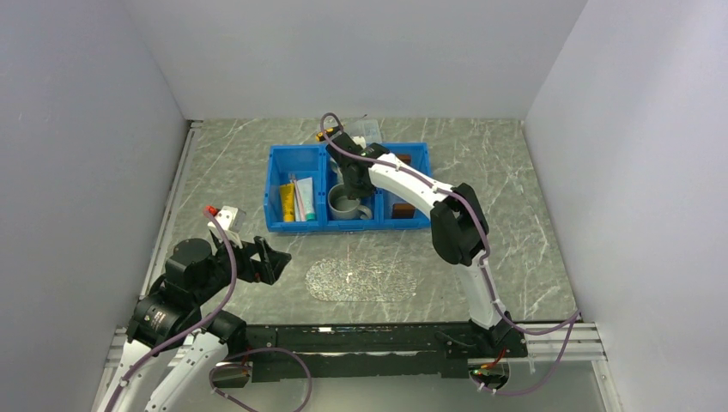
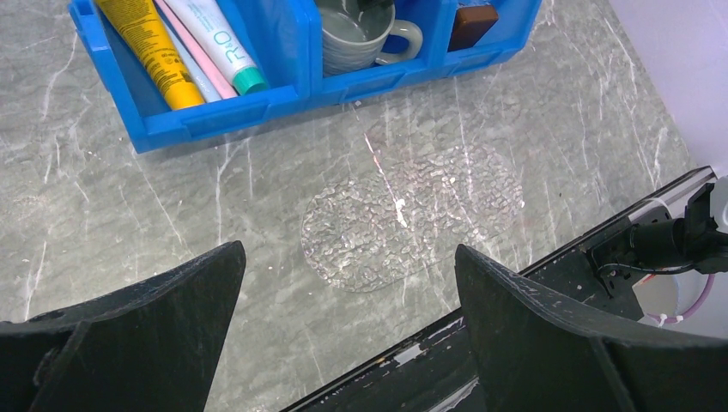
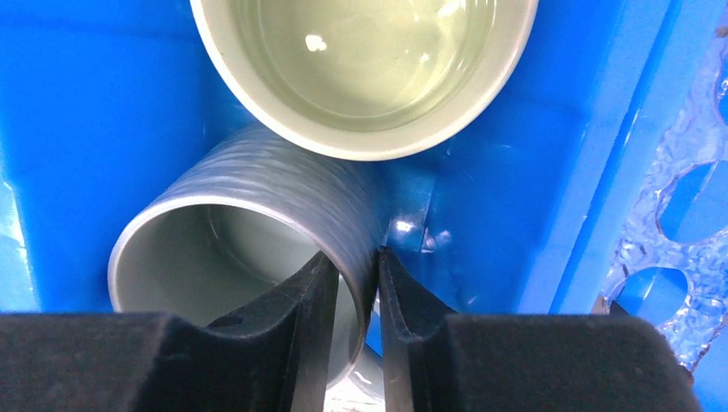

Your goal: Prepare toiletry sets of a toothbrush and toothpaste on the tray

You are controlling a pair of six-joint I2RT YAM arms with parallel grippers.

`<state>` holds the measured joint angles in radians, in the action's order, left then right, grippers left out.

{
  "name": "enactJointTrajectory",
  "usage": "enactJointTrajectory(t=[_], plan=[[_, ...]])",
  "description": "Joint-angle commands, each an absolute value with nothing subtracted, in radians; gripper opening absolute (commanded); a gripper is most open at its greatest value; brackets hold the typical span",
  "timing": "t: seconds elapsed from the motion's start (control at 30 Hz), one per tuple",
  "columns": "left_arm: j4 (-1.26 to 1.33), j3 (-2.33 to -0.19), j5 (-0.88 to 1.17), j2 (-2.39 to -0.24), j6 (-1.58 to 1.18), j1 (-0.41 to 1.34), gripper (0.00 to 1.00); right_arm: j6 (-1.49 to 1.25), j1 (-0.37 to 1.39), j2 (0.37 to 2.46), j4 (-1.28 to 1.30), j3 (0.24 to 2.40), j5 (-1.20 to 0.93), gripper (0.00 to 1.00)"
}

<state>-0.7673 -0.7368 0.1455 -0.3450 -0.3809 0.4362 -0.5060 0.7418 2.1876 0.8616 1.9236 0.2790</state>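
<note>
Seen from above, the left gripper [image 2: 348, 255] hangs at about 9 o'clock from the clear textured oval mat [image 1: 360, 279], its jaws spread wide with nothing between them; at 12 o'clock from the mat sits the blue three-compartment bin [image 2: 215, 116]; its left compartment holds a yellow tube [image 2: 150, 43], the pink toothbrush [image 2: 197, 50] and the white, teal-capped toothpaste [image 2: 219, 39] side by side, the toothbrush between the two tubes; the middle compartment holds a grey ribbed mug [image 3: 257, 197] and, at its 12 o'clock in the right wrist view, a cream mug [image 3: 283, 120]; the right gripper [image 3: 352, 257] is closing on the grey mug's wall, one finger inside, one outside; the tray [image 1: 402, 209] lies in the right compartment, brown handles at 12 and 6 o'clock, the right arm [image 1: 412, 184] crossing its middle.
</note>
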Motion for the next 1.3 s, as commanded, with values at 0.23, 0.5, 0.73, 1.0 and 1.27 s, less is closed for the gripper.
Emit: enactJointTrajectory(t=[0.23, 0.5, 0.73, 1.0, 1.27], plan=[[-0.724, -0.736, 0.154, -0.353, -0.367, 0.439, 0.99, -0.493, 0.740, 2.206, 0.904, 2.020, 0.290, 0.10], [-0.724, -0.736, 0.154, -0.350, -0.367, 0.439, 0.99, -0.485, 0.741, 2.198, 0.957, 2.097, 0.303, 0.00], [-0.724, -0.734, 0.148, -0.341, -0.368, 0.439, 0.99, -0.482, 0.740, 2.147, 0.967, 2.118, 0.311, 0.00], [-0.727, -0.735, 0.144, -0.339, -0.369, 0.439, 0.99, -0.476, 0.741, 2.100, 0.991, 2.141, 0.317, 0.00], [-0.727, -0.736, 0.140, -0.342, -0.371, 0.439, 0.99, -0.472, 0.742, 2.032, 0.995, 2.121, 0.327, 0.00]])
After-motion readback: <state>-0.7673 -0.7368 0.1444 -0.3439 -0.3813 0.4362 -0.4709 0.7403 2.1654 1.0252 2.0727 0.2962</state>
